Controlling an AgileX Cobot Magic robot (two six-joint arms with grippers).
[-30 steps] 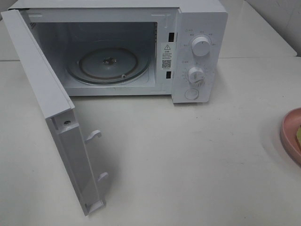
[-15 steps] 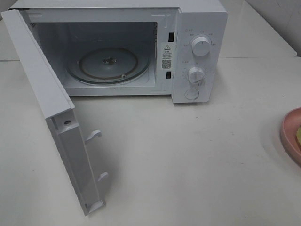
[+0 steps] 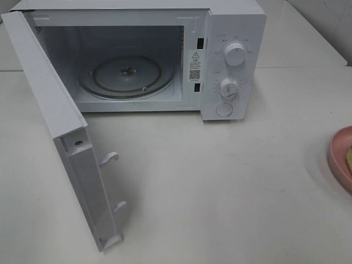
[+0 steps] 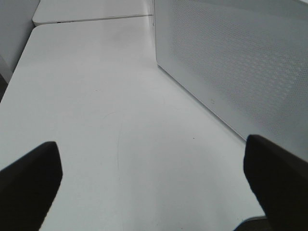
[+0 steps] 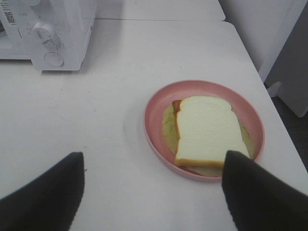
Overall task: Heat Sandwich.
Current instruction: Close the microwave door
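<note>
The sandwich (image 5: 207, 130), a white bread slice over green and reddish layers, lies on a round pink plate (image 5: 154, 113) on the white table. My right gripper (image 5: 154, 192) hovers open just short of the plate, with one fingertip (image 5: 255, 192) overlapping the plate's near rim in the picture. In the high view only the plate's edge (image 3: 338, 157) shows at the far right, and neither gripper appears. The white microwave (image 3: 234, 22) stands at the back with its door (image 3: 49, 104) swung wide open and a bare glass turntable (image 3: 127, 74) inside. My left gripper (image 4: 154, 187) is open and holds nothing, beside the door's perforated face (image 4: 240, 62).
Two knobs (image 3: 235, 53) and a round button (image 3: 224, 109) sit on the microwave's right panel. The open door juts toward the table's front left, its latch hooks (image 3: 110, 158) pointing right. A seam between table tops (image 4: 96, 19) runs behind the left gripper.
</note>
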